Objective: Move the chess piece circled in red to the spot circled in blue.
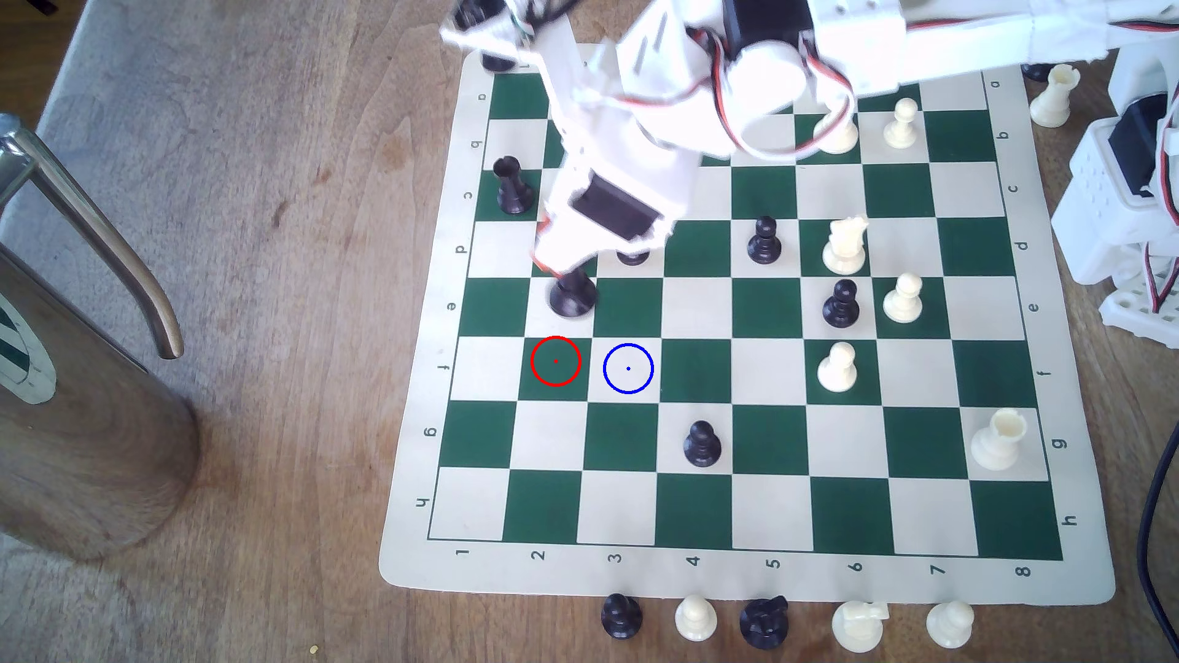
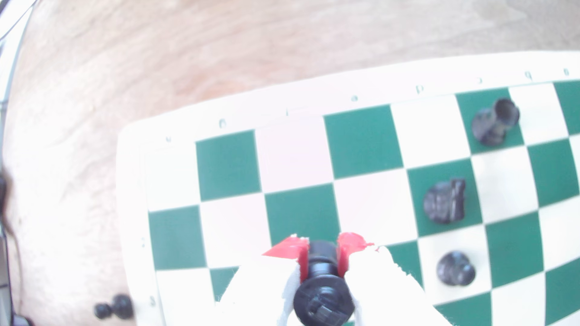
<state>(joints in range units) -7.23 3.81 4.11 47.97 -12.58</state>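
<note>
My gripper (image 1: pixel 561 271) is shut on the tall black chess piece (image 1: pixel 572 296). It grips the upper part, and the wide round base shows below the fingers. In the exterior view the piece is over the cream square just behind the red-ringed dark green square (image 1: pixel 556 361), which is bare. The blue-ringed cream square (image 1: pixel 628 368) lies next to the red ring, on its right in that view, and is also bare. In the wrist view the red-taped fingers (image 2: pixel 345 250) clamp the piece (image 2: pixel 324 297), tilted with its top toward the camera.
A black rook (image 1: pixel 512 185), black pawns (image 1: pixel 764 241) (image 1: pixel 702 444) and several white pieces (image 1: pixel 837 368) stand on the board. The wrist view shows a black knight (image 2: pixel 445 200). A metal jug (image 1: pixel 83 395) stands on the exterior view's left. Captured pieces (image 1: pixel 695 617) line the front edge.
</note>
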